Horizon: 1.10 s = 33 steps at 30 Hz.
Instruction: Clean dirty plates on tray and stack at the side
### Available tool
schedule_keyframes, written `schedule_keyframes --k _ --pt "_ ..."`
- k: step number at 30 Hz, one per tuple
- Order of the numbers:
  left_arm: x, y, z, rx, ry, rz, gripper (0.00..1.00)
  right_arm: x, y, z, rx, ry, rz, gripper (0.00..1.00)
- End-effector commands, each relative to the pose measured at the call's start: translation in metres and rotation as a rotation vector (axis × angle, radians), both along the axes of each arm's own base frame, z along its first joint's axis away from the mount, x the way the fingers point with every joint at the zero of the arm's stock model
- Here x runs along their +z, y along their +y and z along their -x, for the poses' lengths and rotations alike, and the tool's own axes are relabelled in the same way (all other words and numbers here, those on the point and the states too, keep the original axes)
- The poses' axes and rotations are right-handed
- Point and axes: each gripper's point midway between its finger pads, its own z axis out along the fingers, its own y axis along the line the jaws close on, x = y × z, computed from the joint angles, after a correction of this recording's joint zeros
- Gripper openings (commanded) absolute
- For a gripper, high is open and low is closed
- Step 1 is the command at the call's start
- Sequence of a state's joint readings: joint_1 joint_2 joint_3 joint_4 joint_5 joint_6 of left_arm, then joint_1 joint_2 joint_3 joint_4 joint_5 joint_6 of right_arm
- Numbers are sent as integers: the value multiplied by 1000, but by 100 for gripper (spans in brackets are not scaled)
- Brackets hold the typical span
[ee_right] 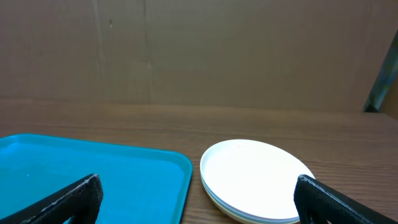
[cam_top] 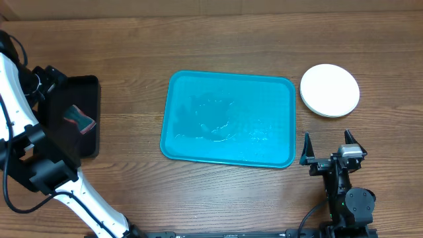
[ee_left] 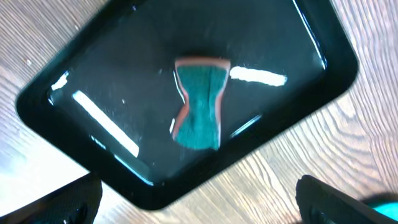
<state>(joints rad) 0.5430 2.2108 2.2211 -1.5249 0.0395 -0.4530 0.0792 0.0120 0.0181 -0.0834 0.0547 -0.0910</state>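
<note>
The turquoise tray lies in the middle of the table with no plates on it; its surface shows wet streaks. It also shows in the right wrist view. The plates sit stacked to the right of the tray, white one on top; the stack shows in the right wrist view with lower rims visible under the white plate. My right gripper is open and empty, near the tray's front right corner. My left gripper is open and empty, above the black tray that holds a sponge.
The small black tray sits at the far left with a green and red-orange sponge in it. The left arm's white links run along the left edge. A brown wall stands behind the table.
</note>
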Motion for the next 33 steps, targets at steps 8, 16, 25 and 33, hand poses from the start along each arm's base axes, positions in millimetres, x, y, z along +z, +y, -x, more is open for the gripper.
schedule_keyframes --k 8,16,25,33 --pt "115 -61 7 -227 -258 -67 100 -2 1 0 7 -2 7 100" --pt "187 -127 12 -424 -456 -176 100 -2 1 0 7 -2 7 100" --pt "186 -230 18 -809 -650 -234 100 -2 1 0 7 -2 7 100" --pt "131 -238 87 -901 -609 -262 100 -2 1 0 7 -2 7 100"
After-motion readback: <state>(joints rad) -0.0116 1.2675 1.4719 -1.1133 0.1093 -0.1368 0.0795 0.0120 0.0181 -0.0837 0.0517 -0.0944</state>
